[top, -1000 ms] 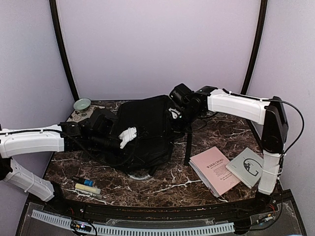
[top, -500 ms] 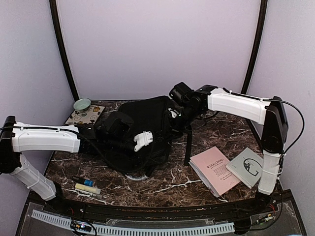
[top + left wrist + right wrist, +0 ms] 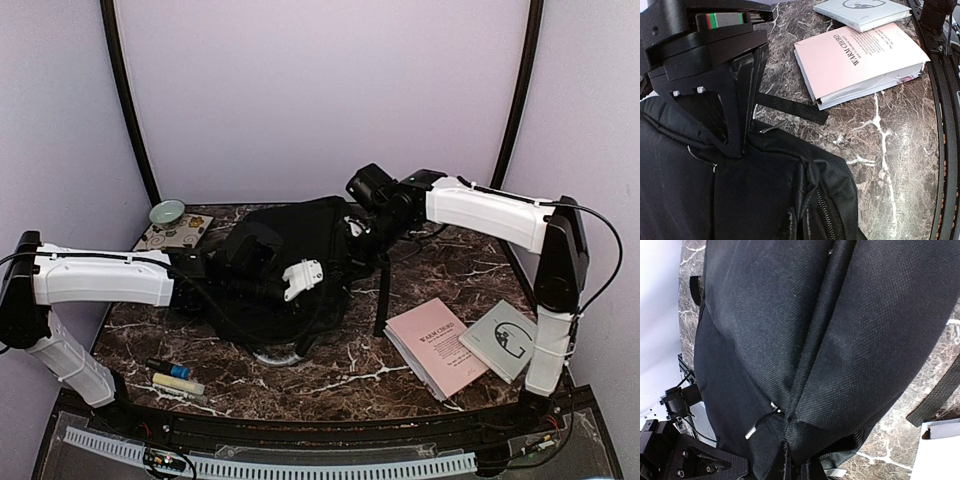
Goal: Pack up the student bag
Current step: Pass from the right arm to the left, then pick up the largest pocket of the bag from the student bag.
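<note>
Looks like packing is barely getting going: the student bag point(image 3: 290, 265) is lying slumped mid-bench point(image 3: 340, 375), the left gripper point(image 3: 736, 146) and right gripper point(image 3: 357, 232) are both pinching its fabric fully closed, and the pink book point(image 3: 435, 345) and grey booklet point(image 3: 503, 340) are sitting outside.

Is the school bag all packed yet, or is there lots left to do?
Nothing looks packed yet. The pink book, the grey booklet and two pen-like things lie out on the table. Right now the left gripper and the right gripper are both shut on the fabric of the student bag. Left to do, I think: open the bag and put the things inside.
</note>
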